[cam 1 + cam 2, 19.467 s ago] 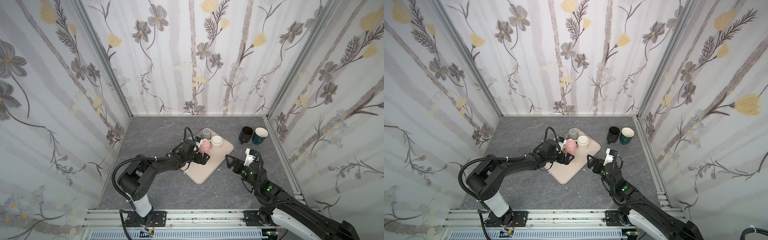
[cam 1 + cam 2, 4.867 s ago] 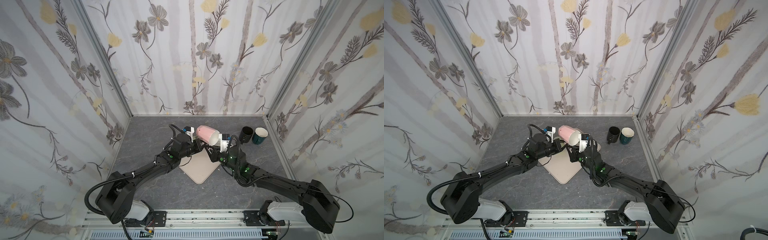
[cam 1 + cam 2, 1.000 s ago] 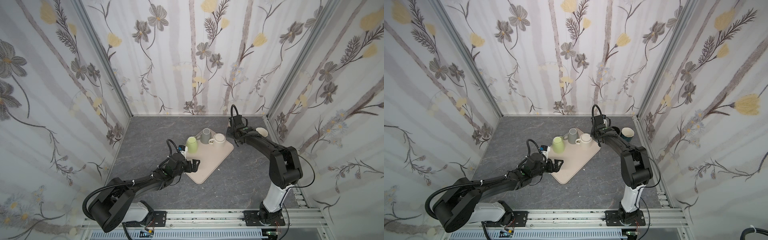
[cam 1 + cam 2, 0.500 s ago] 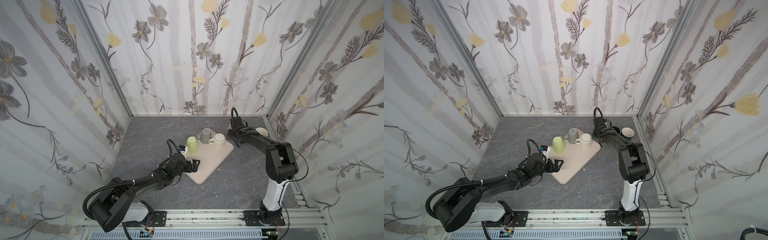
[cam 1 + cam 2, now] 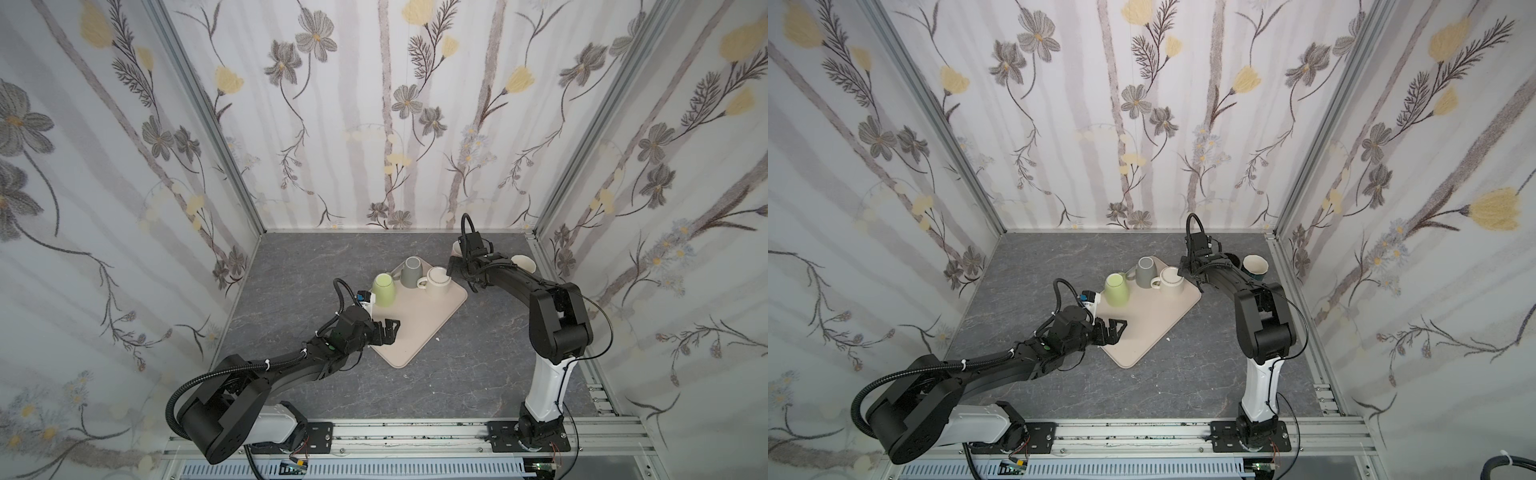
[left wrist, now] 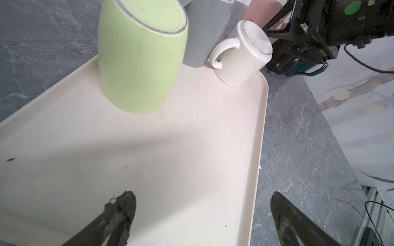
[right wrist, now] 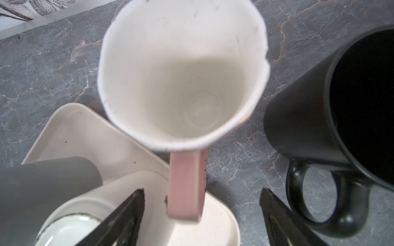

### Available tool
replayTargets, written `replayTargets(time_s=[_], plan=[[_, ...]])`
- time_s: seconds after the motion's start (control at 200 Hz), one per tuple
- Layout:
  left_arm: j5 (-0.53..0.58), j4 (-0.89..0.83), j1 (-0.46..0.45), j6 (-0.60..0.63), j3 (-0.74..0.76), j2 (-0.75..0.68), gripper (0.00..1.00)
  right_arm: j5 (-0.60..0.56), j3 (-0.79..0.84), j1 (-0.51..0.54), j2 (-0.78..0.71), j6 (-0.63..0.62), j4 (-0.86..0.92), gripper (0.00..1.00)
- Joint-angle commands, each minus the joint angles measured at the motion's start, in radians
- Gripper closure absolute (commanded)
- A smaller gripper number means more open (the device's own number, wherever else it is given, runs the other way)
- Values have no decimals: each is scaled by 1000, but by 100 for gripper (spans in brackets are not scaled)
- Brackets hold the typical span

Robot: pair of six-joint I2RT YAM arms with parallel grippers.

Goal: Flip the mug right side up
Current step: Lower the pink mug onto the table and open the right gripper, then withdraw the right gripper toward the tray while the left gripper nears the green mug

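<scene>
The pink mug [image 7: 183, 74] stands mouth up on the grey table, just off the tray's far right corner, and its white inside shows. In a top view only its rim [image 5: 456, 248] shows behind the arm. My right gripper [image 7: 201, 193] [image 5: 457, 266] is open, one finger on each side of the mug's pink handle [image 7: 185, 183] with gaps on both sides. My left gripper [image 6: 202, 198] [image 5: 388, 330] [image 5: 1115, 328] is open and empty over the near part of the beige tray [image 5: 415, 328].
On the tray's far end, three mugs stand upside down: green [image 5: 384, 284], grey [image 5: 411, 270] and cream [image 5: 437, 277]. A black mug [image 7: 341, 106] [image 5: 1233, 259] and a teal mug [image 5: 523, 262] stand upright to the right of the pink one, near the right wall.
My right gripper's jaws have opened off the pink mug's handle. The mug stays standing where it was. My left arm has not moved.
</scene>
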State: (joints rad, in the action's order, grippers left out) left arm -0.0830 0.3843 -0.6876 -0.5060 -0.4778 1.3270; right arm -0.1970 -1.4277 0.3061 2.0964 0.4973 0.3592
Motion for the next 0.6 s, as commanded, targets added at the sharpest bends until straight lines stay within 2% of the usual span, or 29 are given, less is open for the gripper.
replayTargets(time_s=[0.0,0.235,0.375,0.5,0.535,0.595], plan=[[3,2,0,-3,-9,-2,0,-29,-2,2,-32,4,-18,15],[32,-37,0,-2,-14,-13,0,-30,45,17,-169,3,-29,11],[90,-99,0,10,-32,-40,0,-35,154,54,-312,10,-70,6],[179,-144,0,66,-48,-93,0,-200,297,199,-470,25,-141,4],[203,-156,0,77,-47,-113,0,-197,328,236,-491,36,-166,4],[230,-162,1,90,-39,-146,0,-129,374,282,-535,71,-214,3]])
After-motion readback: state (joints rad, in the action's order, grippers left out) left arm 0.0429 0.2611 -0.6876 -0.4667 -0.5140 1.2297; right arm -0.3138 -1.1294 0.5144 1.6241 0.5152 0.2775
